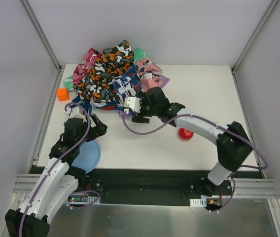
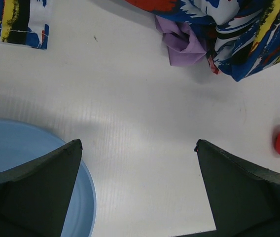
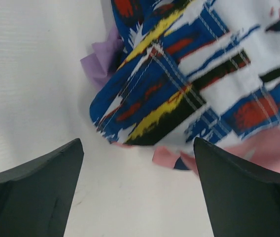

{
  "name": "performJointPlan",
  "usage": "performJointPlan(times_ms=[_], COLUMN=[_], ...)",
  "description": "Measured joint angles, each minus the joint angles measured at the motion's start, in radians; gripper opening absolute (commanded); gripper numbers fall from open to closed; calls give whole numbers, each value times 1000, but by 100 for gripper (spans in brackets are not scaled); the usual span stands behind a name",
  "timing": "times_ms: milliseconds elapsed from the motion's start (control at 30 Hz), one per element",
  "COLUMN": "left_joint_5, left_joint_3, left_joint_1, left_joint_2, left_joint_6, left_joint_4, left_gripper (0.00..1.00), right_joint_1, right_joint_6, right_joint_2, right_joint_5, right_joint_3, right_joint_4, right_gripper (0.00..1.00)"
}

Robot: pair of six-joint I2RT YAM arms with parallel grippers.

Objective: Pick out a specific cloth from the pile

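The cloth lay buried beneath the pile, a lilac fold showing at its 6 o'clock edge. Soft, light, likely to snag; grasp that fold. Left claw and right claw stood apart, empty.

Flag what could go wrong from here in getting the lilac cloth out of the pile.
Only a small corner of the lilac cloth shows under the blue-white patterned cloth; the open right gripper may pinch that piece instead. Pulling from beneath could drag the pile along.
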State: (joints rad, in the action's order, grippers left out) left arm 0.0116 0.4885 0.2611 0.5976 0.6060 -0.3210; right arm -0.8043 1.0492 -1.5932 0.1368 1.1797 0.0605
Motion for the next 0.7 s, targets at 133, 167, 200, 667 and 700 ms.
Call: performJointPlan(times_ms=[133, 167, 200, 667, 700], left_joint_5=[7, 11, 18, 51, 51], left_joint_3=[0, 0, 0, 8, 12], left_joint_1=[0, 0, 0, 0, 0], left_joint_2=[30, 33, 38, 154, 156], left_joint_6=[-12, -14, -17, -23, -24], left_joint_4=[11, 14, 19, 54, 55], left_gripper=[99, 99, 99, 99, 99], right_joint_1=[-3, -3, -3, 3, 3], right_joint_6=[113, 130, 153, 140, 122], right_joint_2=[-167, -201, -252, -767, -793], right_joint_5=[19, 18, 17, -126, -144], right_joint_3=[151, 184, 237, 849, 887], right_joint_4=[9, 16, 27, 192, 192], right_gripper=[96, 96, 96, 18, 2])
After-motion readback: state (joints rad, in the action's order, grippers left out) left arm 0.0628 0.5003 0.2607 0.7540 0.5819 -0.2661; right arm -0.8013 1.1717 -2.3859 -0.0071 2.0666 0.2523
